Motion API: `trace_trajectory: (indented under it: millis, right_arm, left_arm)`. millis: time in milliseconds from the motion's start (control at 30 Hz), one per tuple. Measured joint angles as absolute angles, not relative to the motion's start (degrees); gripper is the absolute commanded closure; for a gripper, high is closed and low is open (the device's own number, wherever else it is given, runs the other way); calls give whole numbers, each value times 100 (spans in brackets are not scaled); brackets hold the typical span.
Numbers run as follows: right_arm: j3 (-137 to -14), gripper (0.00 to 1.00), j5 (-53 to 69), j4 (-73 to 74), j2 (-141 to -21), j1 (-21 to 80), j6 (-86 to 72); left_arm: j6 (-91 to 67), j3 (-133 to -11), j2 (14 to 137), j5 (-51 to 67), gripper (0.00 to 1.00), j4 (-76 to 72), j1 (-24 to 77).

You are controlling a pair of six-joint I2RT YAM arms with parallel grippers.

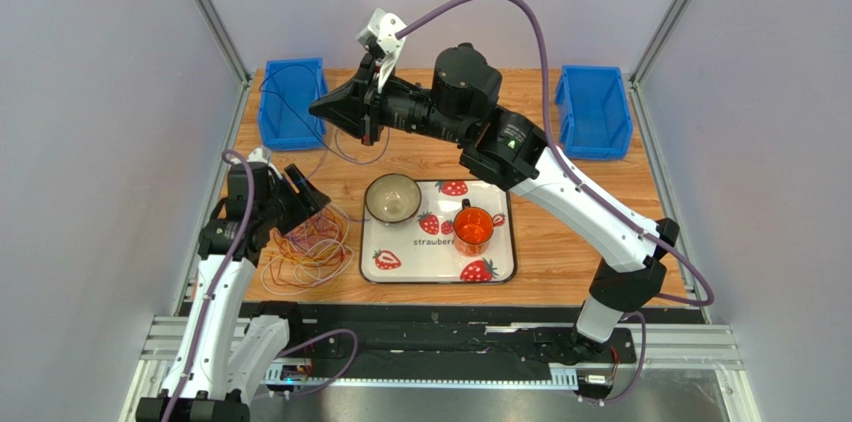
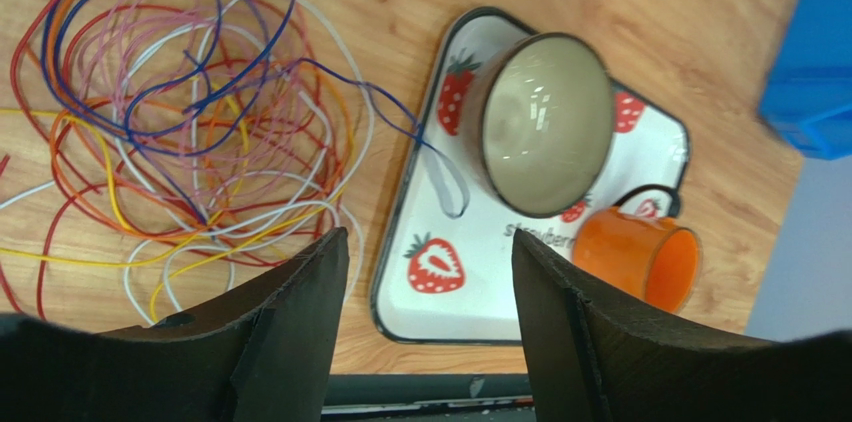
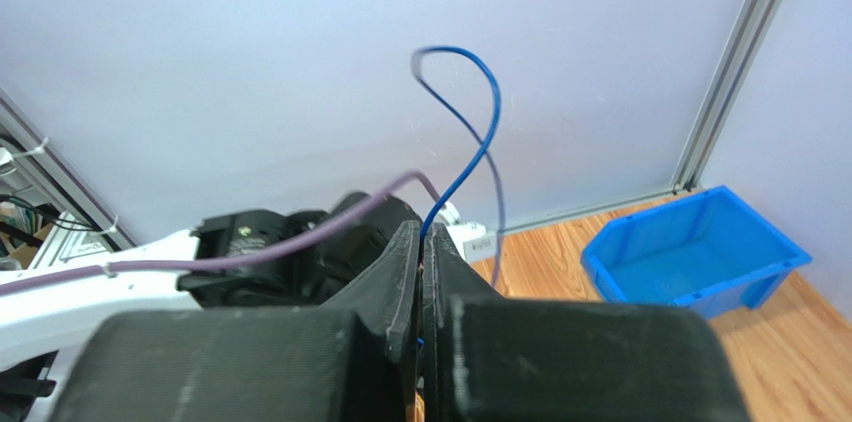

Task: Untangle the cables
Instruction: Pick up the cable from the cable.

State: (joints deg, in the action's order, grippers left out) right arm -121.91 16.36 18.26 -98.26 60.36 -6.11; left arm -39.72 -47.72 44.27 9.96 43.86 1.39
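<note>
The cables (image 2: 180, 112) lie in a loose tangle of yellow, orange, red, white, pink and blue loops on the wooden table, left of the tray; the same cables (image 1: 310, 252) show in the top view. My left gripper (image 2: 428, 242) hovers open over the tangle's back edge with nothing between its fingers, and it appears as the left gripper (image 1: 305, 197) from above. My right gripper (image 3: 420, 237) is raised at the back left, shut on a thin blue cable (image 3: 470, 142) that loops up from its tips. A blue cable strand (image 2: 400, 122) trails from the tangle onto the tray.
A strawberry tray (image 1: 400, 272) holds a beige bowl (image 1: 392, 198) and an orange cup (image 1: 473, 229). Blue bins stand at the back left (image 1: 290, 102) and back right (image 1: 594, 112). Metal frame posts and walls close in the sides.
</note>
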Motion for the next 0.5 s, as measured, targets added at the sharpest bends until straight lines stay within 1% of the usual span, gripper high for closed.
trace_trajectory:
  millis: [133,267,400,500]
  right_arm:
    - [-12455,100,1723,1975,-9828,6036,-596]
    - [-12573,100,1800,2049,-9826,6045,-598]
    - [-12573,100,1806,2084,-9824,6062,-593]
    - [-12551,100,1719,2102,-9784,6064,-528]
  left_arm:
    - [-3970,-4305,4421,867,35,4272,139]
    - [-3962,-4237,4574,722,37,4047,139]
    - [-3970,-4237,4663,676,37,3935,139]
    - [-3966,-4250,4582,668,34,3938,139]
